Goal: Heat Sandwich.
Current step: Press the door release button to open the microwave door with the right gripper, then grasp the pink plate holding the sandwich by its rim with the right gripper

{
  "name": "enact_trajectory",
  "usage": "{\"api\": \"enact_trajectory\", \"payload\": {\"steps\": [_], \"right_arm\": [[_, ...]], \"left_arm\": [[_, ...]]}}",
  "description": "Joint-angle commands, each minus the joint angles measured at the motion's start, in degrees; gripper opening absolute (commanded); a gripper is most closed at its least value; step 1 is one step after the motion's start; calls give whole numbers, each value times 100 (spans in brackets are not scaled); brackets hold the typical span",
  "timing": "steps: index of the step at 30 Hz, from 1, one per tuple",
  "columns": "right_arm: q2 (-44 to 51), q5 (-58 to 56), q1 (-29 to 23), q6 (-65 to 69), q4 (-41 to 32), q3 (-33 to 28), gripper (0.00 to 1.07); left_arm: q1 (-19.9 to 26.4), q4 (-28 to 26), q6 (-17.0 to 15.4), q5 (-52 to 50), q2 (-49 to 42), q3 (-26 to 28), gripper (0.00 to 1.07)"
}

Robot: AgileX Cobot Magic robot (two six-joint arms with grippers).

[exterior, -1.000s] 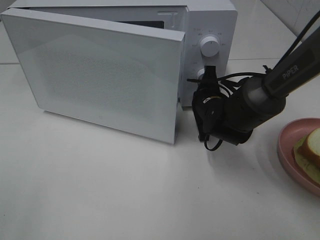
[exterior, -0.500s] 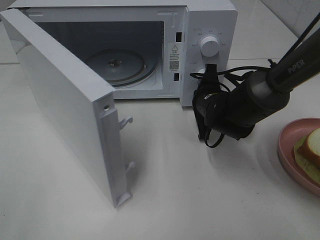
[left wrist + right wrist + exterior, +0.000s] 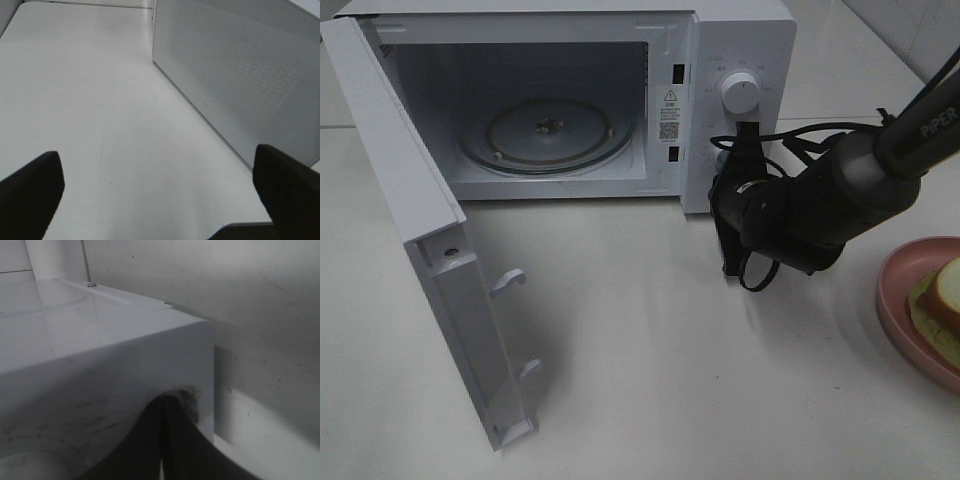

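Microwave door (image 3: 440,300) open — cavity ready for loading | right claw (image 3: 162,440) pinched shut by control panel (image 3: 770,115) | left claw (image 3: 157,187) wide, empty | sandwich (image 3: 946,298) at right edge of surface (image 3: 650,380)

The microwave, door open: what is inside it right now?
The microwave holds only a round glass turntable on its floor and a sticker on its right side. No food: the sandwich sits on the pink plate outside. Its ceiling is out of sight.

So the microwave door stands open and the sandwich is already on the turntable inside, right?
No. The door stands open, but the sandwich is not on the turntable; it lies on the pink plate, outside the microwave, at the right edge of the exterior high view.
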State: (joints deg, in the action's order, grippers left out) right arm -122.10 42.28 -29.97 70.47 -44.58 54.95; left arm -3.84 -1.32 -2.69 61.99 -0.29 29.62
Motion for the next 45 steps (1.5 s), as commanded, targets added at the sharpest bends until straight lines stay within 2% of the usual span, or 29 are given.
{"api": "enact_trajectory", "payload": {"steps": [1, 14, 26, 30, 31, 33, 41, 45], "right_arm": [[327, 716, -155, 246, 160, -166, 0], [854, 556, -441, 223, 17, -991, 0], [1925, -74, -550, -6, 298, -2011, 0], [2389, -722, -539, -659, 602, -2212, 0], [2613, -1295, -539, -1295, 642, -2217, 0], [2819, -1725, -539, -1925, 642, -2217, 0], [3249, -3014, -539, -4039, 642, -2212, 0], [3312, -3759, -275, -4618, 670, -2206, 1]], "left_arm": [[29, -40, 11, -74, -132, -11, 97], [29, -40, 11, -74, -132, -11, 97], [29, -40, 11, -74, -132, -11, 97], [29, -34, 11, -74, -132, -11, 97], [29, -34, 11, -74, -132, -11, 97], [29, -34, 11, -74, -132, -11, 97], [29, -34, 11, -74, -132, -11, 97], [29, -34, 11, -74, -132, -11, 97]]}}
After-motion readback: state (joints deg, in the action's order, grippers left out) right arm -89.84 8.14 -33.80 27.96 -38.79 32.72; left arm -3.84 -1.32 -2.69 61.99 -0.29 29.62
